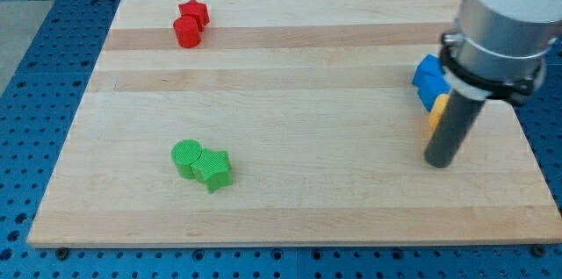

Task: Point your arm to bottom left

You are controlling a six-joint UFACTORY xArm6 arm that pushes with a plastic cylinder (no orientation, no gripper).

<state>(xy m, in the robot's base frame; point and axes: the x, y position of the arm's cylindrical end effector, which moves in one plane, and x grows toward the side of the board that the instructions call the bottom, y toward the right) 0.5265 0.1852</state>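
My tip [438, 162] rests on the wooden board [290, 121] at the view's right, just below the blue and yellow blocks. Two blue blocks [429, 81] sit at the view's right, partly hidden by the rod. A yellow block [436, 114] peeks out beside the rod, just below the blue ones; its shape is hidden. A green cylinder [185, 156] and a green star [213, 170] touch each other at the lower left of the board. A red star [193, 12] and a red cylinder [186, 32] touch at the upper left.
The board lies on a blue perforated table [44, 68]. The arm's white and black body [502, 25] fills the view's upper right corner and covers part of the board's right edge.
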